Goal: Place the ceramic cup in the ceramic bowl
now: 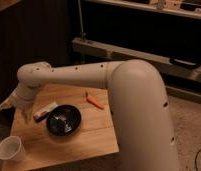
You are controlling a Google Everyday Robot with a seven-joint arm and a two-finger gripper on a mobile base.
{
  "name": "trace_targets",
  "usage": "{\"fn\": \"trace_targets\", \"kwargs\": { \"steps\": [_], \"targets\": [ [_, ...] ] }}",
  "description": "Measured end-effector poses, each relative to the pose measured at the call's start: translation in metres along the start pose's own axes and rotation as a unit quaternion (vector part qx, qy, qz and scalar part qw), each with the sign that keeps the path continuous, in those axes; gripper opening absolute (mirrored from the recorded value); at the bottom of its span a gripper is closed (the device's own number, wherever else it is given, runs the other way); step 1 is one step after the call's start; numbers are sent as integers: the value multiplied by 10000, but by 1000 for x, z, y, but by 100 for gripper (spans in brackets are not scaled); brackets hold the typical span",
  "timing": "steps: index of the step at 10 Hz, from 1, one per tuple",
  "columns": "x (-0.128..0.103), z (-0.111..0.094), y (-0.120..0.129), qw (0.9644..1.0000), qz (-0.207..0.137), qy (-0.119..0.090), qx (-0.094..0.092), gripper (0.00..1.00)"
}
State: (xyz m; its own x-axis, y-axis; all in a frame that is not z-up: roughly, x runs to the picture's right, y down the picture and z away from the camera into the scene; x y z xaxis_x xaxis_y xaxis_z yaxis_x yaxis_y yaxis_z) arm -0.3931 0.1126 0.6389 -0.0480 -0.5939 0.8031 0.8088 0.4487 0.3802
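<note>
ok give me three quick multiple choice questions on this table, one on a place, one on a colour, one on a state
1. Where is the small plain white ceramic cup?
A) inside the bowl
B) on the wooden table, at its front left corner
C) in the gripper

2. What colour is the shallow round glossy ceramic bowl?
A) black
B) white
C) orange

3. How is the two-finger gripper, hanging over the table's left side beside the flat white-and-red packet?
A) shut on the cup
B) shut on the packet
C) open, holding nothing

Answers: 1 B, it stands alone, apart from the bowl; 2 A, dark with light reflections inside; 3 C, its fingers grip nothing and the cup stands on the table.
</note>
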Motion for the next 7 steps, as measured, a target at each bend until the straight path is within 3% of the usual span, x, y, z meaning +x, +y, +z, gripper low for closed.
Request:
{"fn": "trace_targets", "kwargs": {
  "steps": [1, 3, 7],
  "targets": [
    [-5, 1, 2, 9985, -519, 45, -171, 76],
    [-12, 0, 10, 9929, -1077, 178, -471, 76],
    [-31, 3, 34, 9915, -1065, 254, -703, 76]
  ]
}}
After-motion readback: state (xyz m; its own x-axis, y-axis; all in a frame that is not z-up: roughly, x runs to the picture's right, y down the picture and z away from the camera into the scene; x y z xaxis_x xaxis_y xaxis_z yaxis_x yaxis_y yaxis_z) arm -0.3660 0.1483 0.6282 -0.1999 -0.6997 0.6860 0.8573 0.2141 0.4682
